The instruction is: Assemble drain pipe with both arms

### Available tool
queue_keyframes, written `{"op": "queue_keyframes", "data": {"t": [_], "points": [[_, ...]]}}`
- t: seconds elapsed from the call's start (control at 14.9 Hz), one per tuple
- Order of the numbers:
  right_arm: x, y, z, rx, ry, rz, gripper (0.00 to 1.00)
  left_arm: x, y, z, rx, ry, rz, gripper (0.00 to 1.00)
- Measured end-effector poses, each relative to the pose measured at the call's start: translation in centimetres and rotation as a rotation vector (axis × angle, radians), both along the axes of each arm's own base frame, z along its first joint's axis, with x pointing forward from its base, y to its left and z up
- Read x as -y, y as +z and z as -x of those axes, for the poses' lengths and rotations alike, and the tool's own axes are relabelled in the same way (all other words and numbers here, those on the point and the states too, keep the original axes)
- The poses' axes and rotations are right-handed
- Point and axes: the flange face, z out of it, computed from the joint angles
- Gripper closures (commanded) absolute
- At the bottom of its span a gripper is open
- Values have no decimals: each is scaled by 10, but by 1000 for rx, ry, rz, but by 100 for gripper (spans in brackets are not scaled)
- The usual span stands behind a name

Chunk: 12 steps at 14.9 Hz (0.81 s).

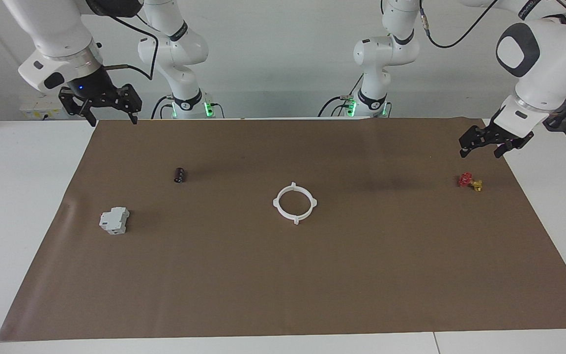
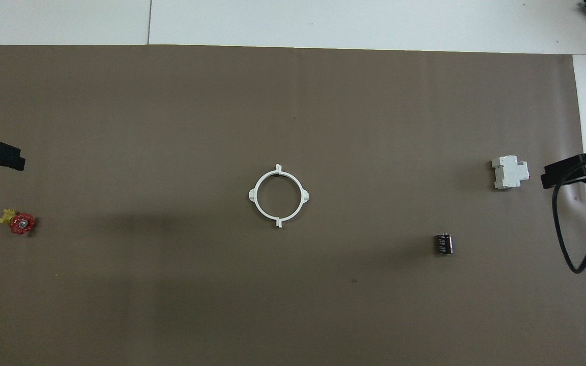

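The drain pipe (image 1: 295, 202) sits mid-table as one closed white ring on the brown mat (image 1: 283, 285), its two halves joined, four tabs sticking out, nothing touching it. The left gripper (image 1: 481, 146) hangs empty with fingers spread, over the mat's edge at the left arm's end, above the red-and-brass valve (image 1: 469, 181). The right gripper (image 1: 111, 117) hovers over the mat's edge at the right arm's end, fingers apart, holding nothing. A black cylinder (image 1: 180, 174) lies nearer the robots than the grey-white boxy block (image 1: 114, 220).
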Motion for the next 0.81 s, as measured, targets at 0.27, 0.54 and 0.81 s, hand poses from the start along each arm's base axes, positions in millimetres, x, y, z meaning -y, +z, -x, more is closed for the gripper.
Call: {"op": "queue_keyframes", "data": {"t": [0.27,0.54,0.81], "points": [[0,0,0,0,0,0,0,5,21,3,12,-8,-1,0],[0,0,0,0,0,0,0,6,60,12,-14,-7,1,0],[0,0,0,0,0,0,0,19,80,9,3,-23,-1,0]]}}
